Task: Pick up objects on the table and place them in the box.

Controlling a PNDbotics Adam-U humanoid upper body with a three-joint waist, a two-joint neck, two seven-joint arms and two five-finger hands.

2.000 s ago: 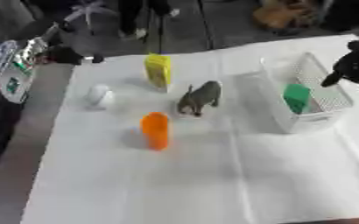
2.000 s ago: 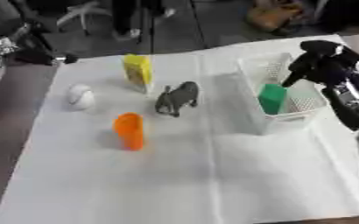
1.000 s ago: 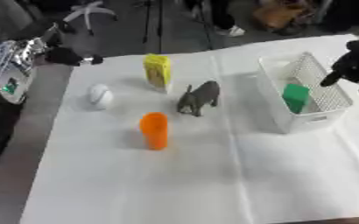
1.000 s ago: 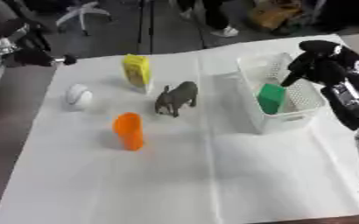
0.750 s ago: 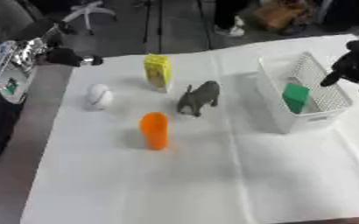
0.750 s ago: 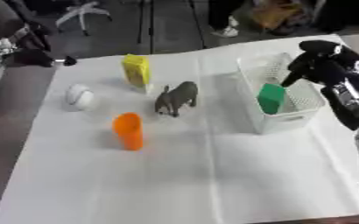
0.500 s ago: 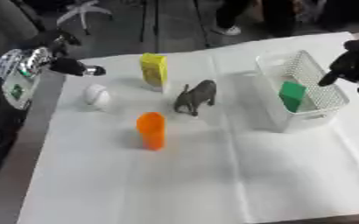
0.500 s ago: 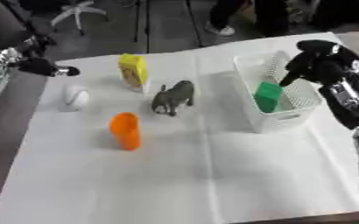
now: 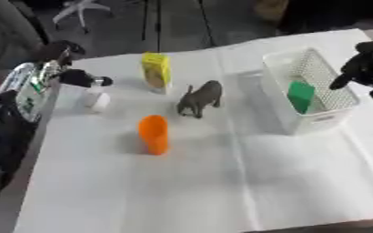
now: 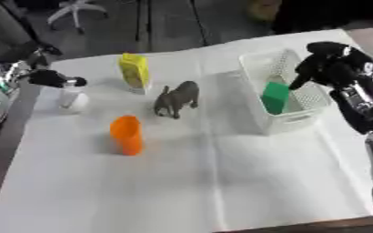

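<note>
Four things left on the counter (image 9: 221,182): white ball (image 9: 94,99), yellow carton (image 9: 155,72), grey animal figure (image 9: 200,98), orange cup (image 9: 153,134). Green block (image 9: 301,94) already sits in the white basket (image 9: 321,118). Change over the last half second: left hand (image 9: 77,77) came down, now still several cm above the ball, so ball looks like the next pick. Its fingers point toward the ball, not clamped on it; spread: can't tell. Right hand (image 10: 326,59) hangs over the basket's far side, fingers curled, holding nothing.
</note>
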